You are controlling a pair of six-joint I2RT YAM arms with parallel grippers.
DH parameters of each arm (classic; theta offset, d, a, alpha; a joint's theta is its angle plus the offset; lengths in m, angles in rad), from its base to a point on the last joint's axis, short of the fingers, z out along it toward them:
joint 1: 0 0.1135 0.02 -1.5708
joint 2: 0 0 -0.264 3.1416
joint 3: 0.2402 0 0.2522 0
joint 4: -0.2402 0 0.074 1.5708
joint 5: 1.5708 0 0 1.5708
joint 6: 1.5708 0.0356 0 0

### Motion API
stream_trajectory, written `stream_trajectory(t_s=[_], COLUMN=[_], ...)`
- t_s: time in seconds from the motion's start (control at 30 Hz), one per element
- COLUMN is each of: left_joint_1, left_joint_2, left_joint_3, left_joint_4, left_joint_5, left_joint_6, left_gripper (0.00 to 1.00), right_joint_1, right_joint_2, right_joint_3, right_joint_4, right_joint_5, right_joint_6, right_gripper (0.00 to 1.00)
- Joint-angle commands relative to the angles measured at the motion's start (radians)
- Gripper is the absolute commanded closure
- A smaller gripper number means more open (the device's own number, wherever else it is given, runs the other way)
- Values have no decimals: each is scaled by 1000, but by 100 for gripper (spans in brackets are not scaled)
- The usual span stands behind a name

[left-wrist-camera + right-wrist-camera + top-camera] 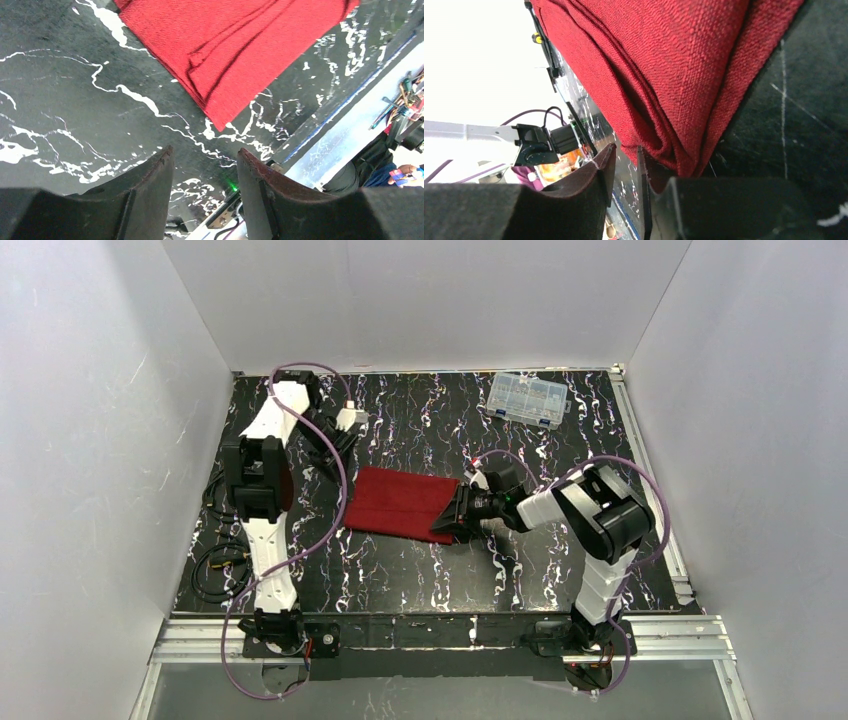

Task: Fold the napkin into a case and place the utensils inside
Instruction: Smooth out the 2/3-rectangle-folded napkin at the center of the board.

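Deep red cloth napkin (400, 503), folded into a long flat pad, in the middle of the black table with white streaks (430, 580). Lies the long way from left to right, a bit slanted. Right claw (624, 156) down low at the right end of the pad, by the near corner. Points left, along the long way. Stands open just a crack, with nothing in the gap; looks to touch the folded edge with one finger (655, 184). Left claw (205, 152) up in the air near the far left corner, a little apart from the cloth. Stands partly open and holds nothing. Nearer for the next fold or tuck: most likely the right one. No small white spoons to see in any view. Clear plastic box (527, 398) well apart, at the far right.
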Motion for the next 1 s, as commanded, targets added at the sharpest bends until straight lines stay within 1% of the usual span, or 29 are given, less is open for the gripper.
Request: stream_trajectory(t_s=[0.0,0.13,0.2,0.27,0.33,0.47,0.63,0.7,0.83,0.97], left_joint_1=[-4,-4,-5,-6,-6,-6,-24,-35,-46,-58], left_joint_2=[-109,-136,-148,-154,-156,-164,-134,-125,-116,-125], left_joint_3=[29,-113,-194,-267,-307,-357,-343,-343,-352,-380], left_joint_4=[-112,-62,-9,36,70,167,220,244,298,337], left_joint_5=[69,76,71,74,80,86,121,107,65,20], left_joint_6=[-9,17,8,-7,-26,-72,-114,-121,-131,-127], left_gripper=[52,56,58,59,59,59,58,60,69,70], right_joint_1=[-3,-5,-4,-4,-6,-7,-7,-8,-7,-8], right_joint_2=[-75,-148,-179,-196,-204,-173,-95,-74,-48,-46], right_joint_3=[45,106,146,202,262,363,446,455,452,423], right_joint_4=[-143,-237,-309,-424,-517,-641,-651,-639,-625,-596], right_joint_5=[69,76,90,132,177,243,252,248,244,233], right_joint_6=[-53,-94,-141,-227,-299,-417,-458,-459,-464,-462], right_gripper=[66,60,59,59,58,55,56,56,57,57])
